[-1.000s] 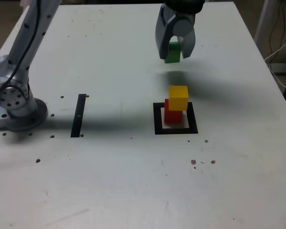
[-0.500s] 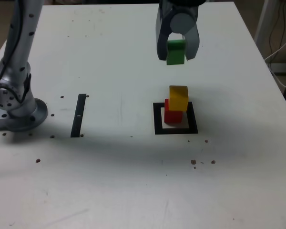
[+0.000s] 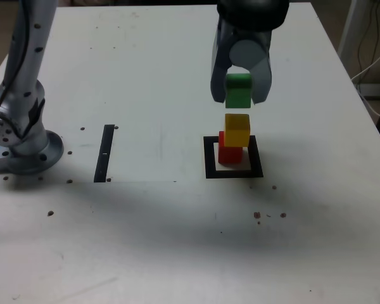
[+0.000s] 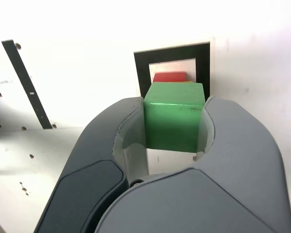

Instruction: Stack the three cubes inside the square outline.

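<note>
My gripper (image 3: 240,95) is shut on the green cube (image 3: 239,90) and holds it in the air just above the yellow cube (image 3: 237,129). The yellow cube sits a little askew on the red cube (image 3: 228,152), which stands inside the black square outline (image 3: 209,158). In the wrist view the green cube (image 4: 173,115) fills the space between the fingers (image 4: 121,145), with a sliver of the red cube (image 4: 169,76) and the square outline (image 4: 141,65) showing beyond it. The yellow cube is hidden there.
A narrow black strip (image 3: 104,152) lies on the white table (image 3: 177,240) to the exterior view's left of the outline, also in the wrist view as a black strip (image 4: 26,82). The arm's base (image 3: 19,142) stands at the exterior view's far left. Cables hang off the right table edge.
The gripper has carried the green cube from the far side of the table toward the stack and higher, now hovering directly over the yellow cube.
</note>
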Motion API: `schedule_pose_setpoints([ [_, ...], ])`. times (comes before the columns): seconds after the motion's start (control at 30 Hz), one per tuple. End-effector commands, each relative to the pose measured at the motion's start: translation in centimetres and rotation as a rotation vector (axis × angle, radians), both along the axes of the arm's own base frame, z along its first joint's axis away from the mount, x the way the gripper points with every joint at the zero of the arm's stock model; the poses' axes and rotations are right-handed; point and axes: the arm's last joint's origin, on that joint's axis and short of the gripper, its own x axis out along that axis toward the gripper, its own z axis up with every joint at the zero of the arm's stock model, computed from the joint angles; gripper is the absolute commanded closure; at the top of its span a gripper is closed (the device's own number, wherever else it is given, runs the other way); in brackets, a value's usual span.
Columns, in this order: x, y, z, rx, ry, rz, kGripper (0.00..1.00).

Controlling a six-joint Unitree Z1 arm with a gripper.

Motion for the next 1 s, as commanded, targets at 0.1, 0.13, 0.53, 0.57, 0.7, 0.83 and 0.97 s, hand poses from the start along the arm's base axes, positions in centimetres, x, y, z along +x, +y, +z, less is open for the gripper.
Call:
schedule_pose_setpoints([
  [0.1,0.2,-0.6,-0.5,-0.011,0.027,-0.002,0.71],
  [0.13,0.2,-0.7,-0.6,-0.013,0.031,-0.003,0.71],
  [0.53,0.5,-0.9,-1.4,-0.022,0.054,-0.002,0.71],
  [0.57,0.5,-0.9,-1.4,-0.022,0.054,-0.002,0.71],
  [0.7,0.5,-0.9,-1.5,-0.023,0.058,-0.001,0.71],
  [0.83,0.5,-1.0,-1.6,-0.024,0.062,-0.003,0.71],
  [0.97,0.5,-1.1,-1.7,-0.025,0.061,-0.009,0.6],
])
